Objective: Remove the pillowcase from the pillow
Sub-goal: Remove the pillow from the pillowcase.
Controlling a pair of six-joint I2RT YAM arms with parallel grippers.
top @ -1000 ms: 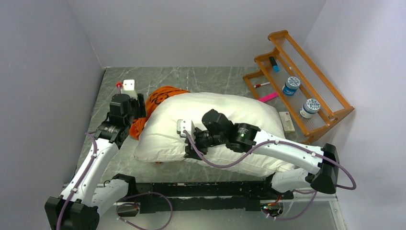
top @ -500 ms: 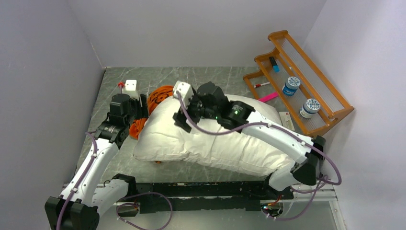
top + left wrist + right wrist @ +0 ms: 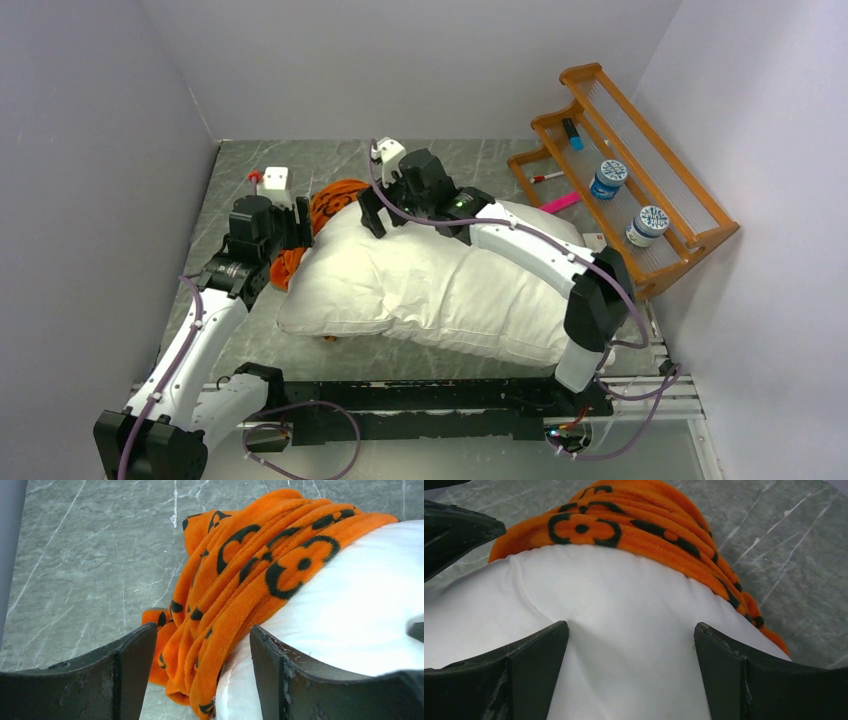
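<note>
Pillow (image 3: 440, 290) lies flat on the counter (image 3: 450, 160), long axis roughly left-right, and is almost all bare white. Pillowcase (image 3: 325, 205) is down to a bunched orange band around the pillow's far-left corner, with the rest of it heaped on the counter just past that corner.

Key relation: the band runs across the corner, so the cloth has to slide off outward, away from the pillow's far-left end along its long axis.

Left gripper (image 3: 202, 645) is the closer one. It sits at the pillow's left end, fingers apart, with the orange folds and the pillow's edge in the gap between them. The right-hand finger looks to be above the white fabric. I see no clear pinch, so I read it as not gripping.

Right gripper (image 3: 631, 635) reaches across the pillow's top to the same far-left corner. Its fingers are spread wide over bare white pillow and hold nothing. The band lies just ahead of the fingertips, and beyond it is counter.

Judgement: the task is nearly done, with one corner left. The left fingers are placed to close on the bunch and draw it leftward off the end. The right fingers sit on the pillow side of the band, well placed to pin the pillow. Risk: the left fingers catch pillow along with cloth and drag the lot.
</note>
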